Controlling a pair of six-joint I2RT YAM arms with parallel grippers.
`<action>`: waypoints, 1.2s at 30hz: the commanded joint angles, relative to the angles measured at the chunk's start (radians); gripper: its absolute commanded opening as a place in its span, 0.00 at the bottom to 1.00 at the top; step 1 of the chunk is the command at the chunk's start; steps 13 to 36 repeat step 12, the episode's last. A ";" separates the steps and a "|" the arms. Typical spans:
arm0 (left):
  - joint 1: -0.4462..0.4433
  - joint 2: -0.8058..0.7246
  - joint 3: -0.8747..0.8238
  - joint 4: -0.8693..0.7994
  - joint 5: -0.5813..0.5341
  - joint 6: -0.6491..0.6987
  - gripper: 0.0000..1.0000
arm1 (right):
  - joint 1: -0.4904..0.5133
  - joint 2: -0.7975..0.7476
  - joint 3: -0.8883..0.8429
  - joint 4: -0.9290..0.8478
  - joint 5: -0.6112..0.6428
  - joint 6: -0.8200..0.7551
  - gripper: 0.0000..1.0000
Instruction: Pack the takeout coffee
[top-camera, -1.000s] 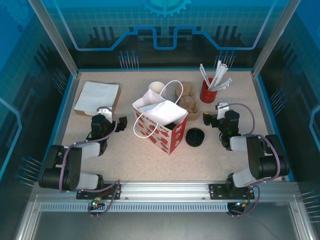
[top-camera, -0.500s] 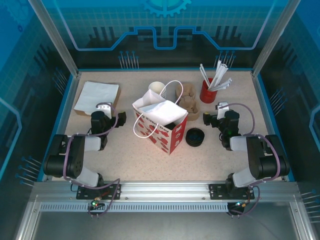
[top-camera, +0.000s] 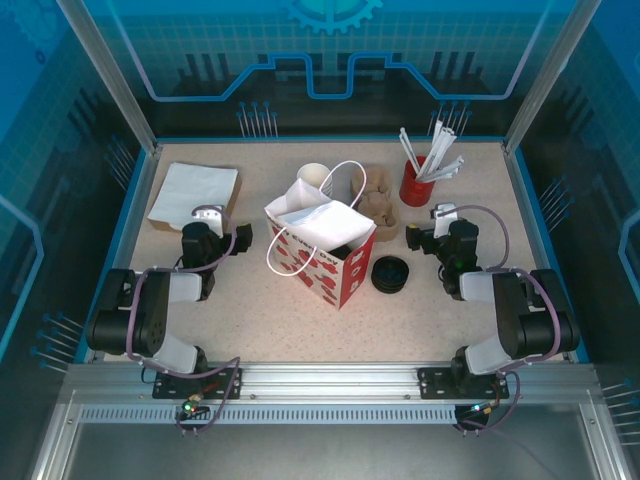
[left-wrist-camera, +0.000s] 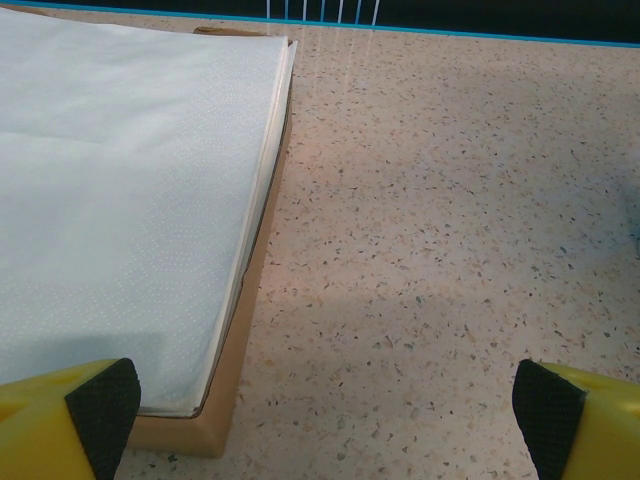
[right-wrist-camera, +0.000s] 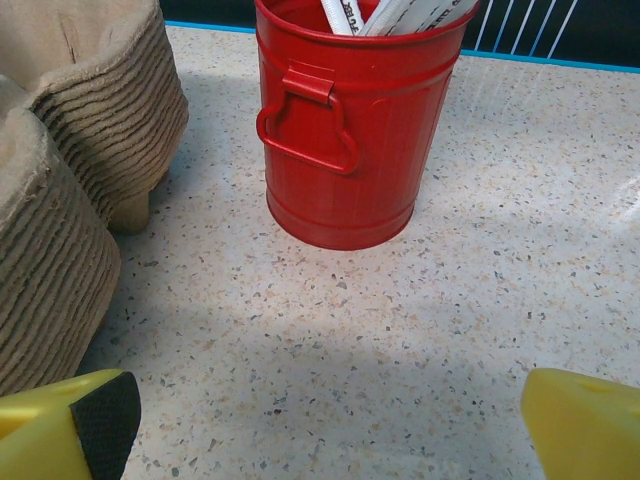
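**Fig. 1.** Both arms sat low on the table (top-camera: 300, 330), folded back, well apart from the bag (top-camera: 318, 255). The left gripper (left-wrist-camera: 325, 415) was spread wide and empty, facing the napkins (left-wrist-camera: 110, 200) at far left. The right gripper (right-wrist-camera: 330, 425) was likewise spread and empty, facing the red pail (right-wrist-camera: 350, 130) and the pulp carriers (right-wrist-camera: 60, 180). A dark round shape in the bag's mouth was probably the lid of the coffee (top-camera: 343, 246); the cup body was hidden, so whether it stood upright could not be told.

Judged risks: the paper bag stood open with its handles raised, so an arm brushing them could tip it and spill the coffee inside. A forward move by the right arm could knock over the pail of straws (top-camera: 435, 150) or shove the carriers. The left pads sat near the napkin edge and could snag the top sheets. The loose lids (top-camera: 390, 273) just right of the bag, and the lidless cup (top-camera: 313, 176) behind it, could be mistaken for the coffee.

The table was pale speckled stone, matte, edged in blue. Blue translucent panels on aluminium posts enclosed it.
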 joint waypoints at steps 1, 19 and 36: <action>0.006 0.004 0.015 0.007 0.015 -0.008 0.99 | 0.009 0.007 0.022 0.006 0.000 -0.010 1.00; 0.005 0.006 0.016 0.007 0.016 -0.009 0.99 | 0.008 0.007 0.023 0.003 -0.003 -0.008 1.00; 0.005 0.006 0.016 0.007 0.016 -0.009 0.99 | 0.008 0.007 0.023 0.003 -0.003 -0.008 1.00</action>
